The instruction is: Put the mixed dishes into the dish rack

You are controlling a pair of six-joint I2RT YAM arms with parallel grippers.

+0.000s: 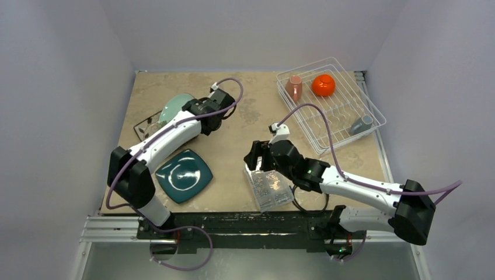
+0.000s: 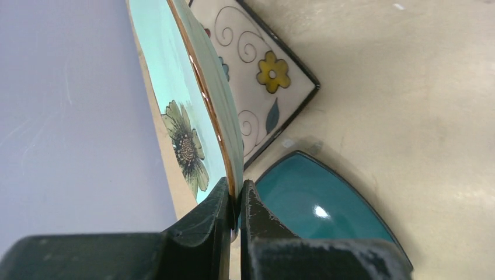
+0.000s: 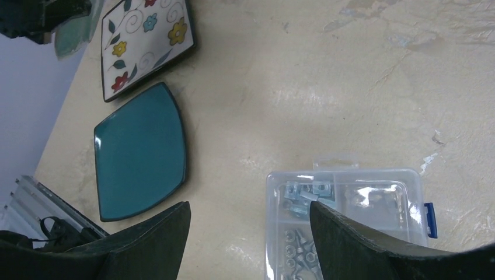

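Note:
My left gripper point(image 1: 191, 111) point(image 2: 235, 195) is shut on the rim of the pale green round flowered plate point(image 1: 174, 106) point(image 2: 198, 99) and holds it tilted on edge, off the table. The white floral square plate point(image 1: 146, 125) point(image 2: 257, 76) lies just beneath it. The dark teal square plate point(image 1: 184, 175) point(image 3: 140, 157) lies flat at the front left. The white wire dish rack point(image 1: 333, 114) at the back right holds the pink cup point(image 1: 293, 87), orange bowl point(image 1: 323, 85) and small grey mug point(image 1: 361, 124). My right gripper point(image 1: 257, 156) point(image 3: 250, 213) is open and empty, well above the table.
A clear plastic box of small parts point(image 1: 268, 186) point(image 3: 350, 216) lies under my right gripper's right finger. A coiled black cable point(image 1: 309, 198) sits by the box near the front edge. Walls close in the table at left, back and right.

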